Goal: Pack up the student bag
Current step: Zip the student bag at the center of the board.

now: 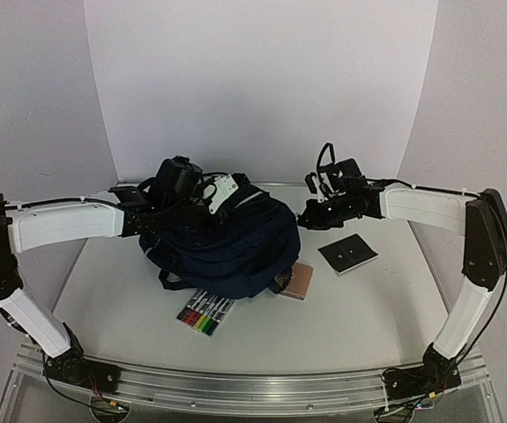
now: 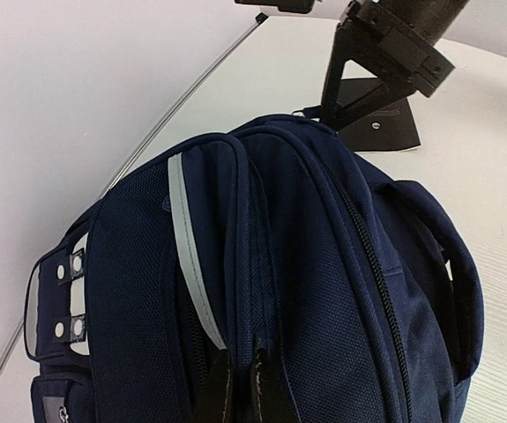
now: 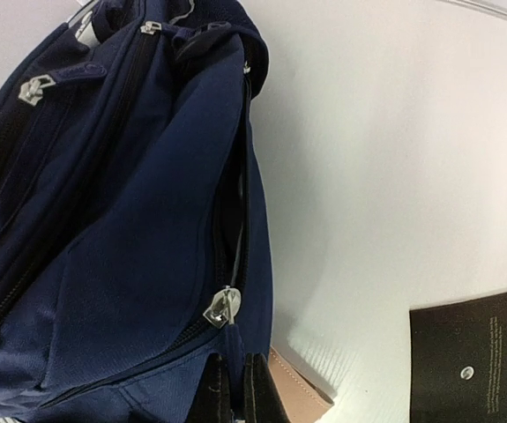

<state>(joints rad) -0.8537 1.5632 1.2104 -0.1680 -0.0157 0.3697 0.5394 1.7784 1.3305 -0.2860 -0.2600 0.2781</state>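
1. Location: student bag [image 1: 227, 251] lies on the table [image 1: 121, 308], wedged between both grippers, its navy bulk humped up.
2. Axis: the long axis runs from the left gripper [image 2: 242, 388] across to the right gripper [image 3: 233, 388], skewed a bit toward the near edge on the right gripper's side.
3. Zip lines and the grey reflective stripe [image 2: 187, 247] follow that axis, leading away from the left fingertips toward the right gripper.
4. Which end is the bag's top: cannot tell. Black straps [image 1: 172, 280] stick out on the near side, nearer the left gripper.
5. Left gripper: fingers pressed together, nipping a ridge of bag fabric between two zip lines on top of the hump.
6. Right gripper: fingers pressed together on the dark tab of a silver zip pull [image 3: 219, 308] at the bag's end. The pull sits just ahead of the fingertips.
7. Beside the right gripper: black card [image 3: 473, 370] flat on the table, apart from the bag. Tan notebook [image 3: 299, 381] is just past the fingertips, partly tucked under the bag.
8. Near side of the bag, between the arms: marker pack [image 1: 205, 313], touching the bag or just short of it, cannot tell which.
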